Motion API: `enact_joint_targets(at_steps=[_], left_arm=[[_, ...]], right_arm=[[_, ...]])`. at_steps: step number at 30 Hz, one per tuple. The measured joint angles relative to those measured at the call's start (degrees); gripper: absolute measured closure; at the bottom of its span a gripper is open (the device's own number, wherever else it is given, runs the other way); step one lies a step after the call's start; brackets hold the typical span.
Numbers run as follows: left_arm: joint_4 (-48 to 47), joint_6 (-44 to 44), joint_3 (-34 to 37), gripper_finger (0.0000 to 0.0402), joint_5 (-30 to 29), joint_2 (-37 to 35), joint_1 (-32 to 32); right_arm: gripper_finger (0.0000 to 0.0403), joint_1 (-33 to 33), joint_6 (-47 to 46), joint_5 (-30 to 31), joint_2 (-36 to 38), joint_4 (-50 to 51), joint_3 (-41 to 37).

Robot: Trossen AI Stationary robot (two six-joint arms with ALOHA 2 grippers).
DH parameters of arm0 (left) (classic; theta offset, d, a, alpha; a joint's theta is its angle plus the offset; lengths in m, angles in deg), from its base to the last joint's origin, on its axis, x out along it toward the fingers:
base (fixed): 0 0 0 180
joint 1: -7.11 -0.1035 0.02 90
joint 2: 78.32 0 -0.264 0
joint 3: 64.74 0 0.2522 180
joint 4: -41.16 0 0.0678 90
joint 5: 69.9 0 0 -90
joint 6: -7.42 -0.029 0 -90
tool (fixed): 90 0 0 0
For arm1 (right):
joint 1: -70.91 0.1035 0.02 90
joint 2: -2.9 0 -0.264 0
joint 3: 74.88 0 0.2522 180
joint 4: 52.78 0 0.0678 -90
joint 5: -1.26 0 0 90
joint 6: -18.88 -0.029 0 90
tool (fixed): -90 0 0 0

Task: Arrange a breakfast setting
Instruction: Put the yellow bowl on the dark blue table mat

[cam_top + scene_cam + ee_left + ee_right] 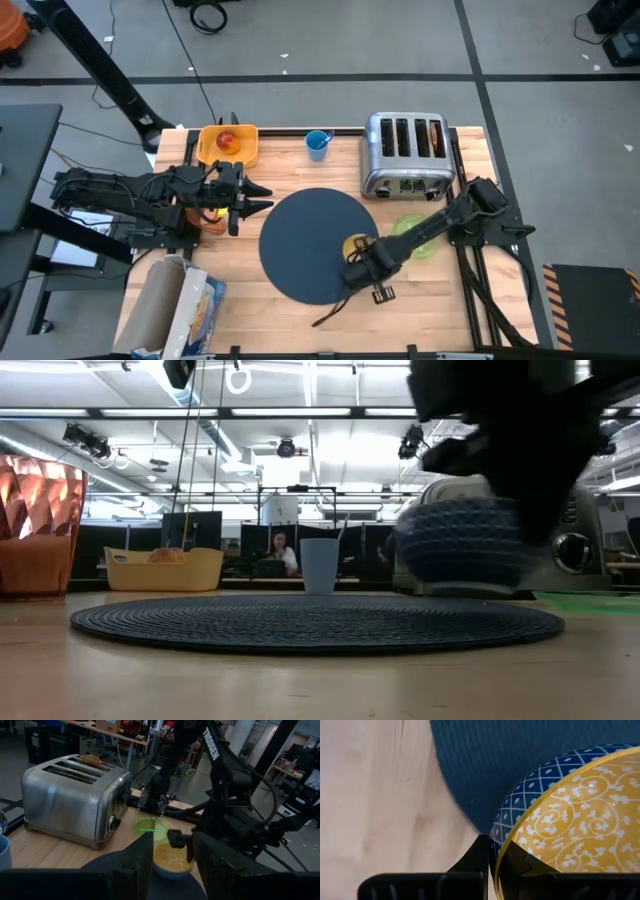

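Note:
A small bowl (356,246), yellow inside and blue-patterned outside, is over the right part of the round dark mat (305,245); it also shows in the low view (460,545). My right gripper (360,262) is shut on its rim. A green plate (418,238) lies on the table right of the mat. A red apple (227,140) lies in the yellow tray (245,150). The blue cup (318,145) stands at the far edge. The orange tumbler (213,216) stands under my left arm. My left gripper (262,197) is open and empty, left of the mat. My right gripper pinches the bowl's rim (496,862) on the bowl's near side, one finger inside the bowl and one outside against the blue wall (506,825). The fingers point almost straight down, the arm reaching in from the table's right. The bowl sits upright; whether its base rests on the mat I cannot tell.
A silver four-slot toaster (405,155) stands at the far right with toast in one slot (92,758). A bread bag (185,310) lies at the near left corner. A thin dark cable hangs from my right gripper over the mat's near edge.

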Motion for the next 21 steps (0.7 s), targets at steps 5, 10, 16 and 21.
enact_joint_targets(at_steps=[5,10,16,21], left_arm=[[0.0,0.4,0.0,0.0255,0.0,0.0,0.0],[0.0,1.6,0.0,0.0255,0.0,0.0,0.0],[0.1,2.8,0.0,0.0255,0.0,0.0,0.0],[0.2,3.0,0.0,0.0255,0.0,0.0,0.0]], right_arm=[[0.0383,-2.4,15.9,0.8,0.0,-3.6,0.0],[0.0383,-4.4,30.0,1.9,0.0,-6.5,0.0],[0.0383,-7.0,42.7,2.2,0.0,-9.7,0.0],[0.0383,-9.1,53.1,4.8,0.0,-11.5,0.0]])
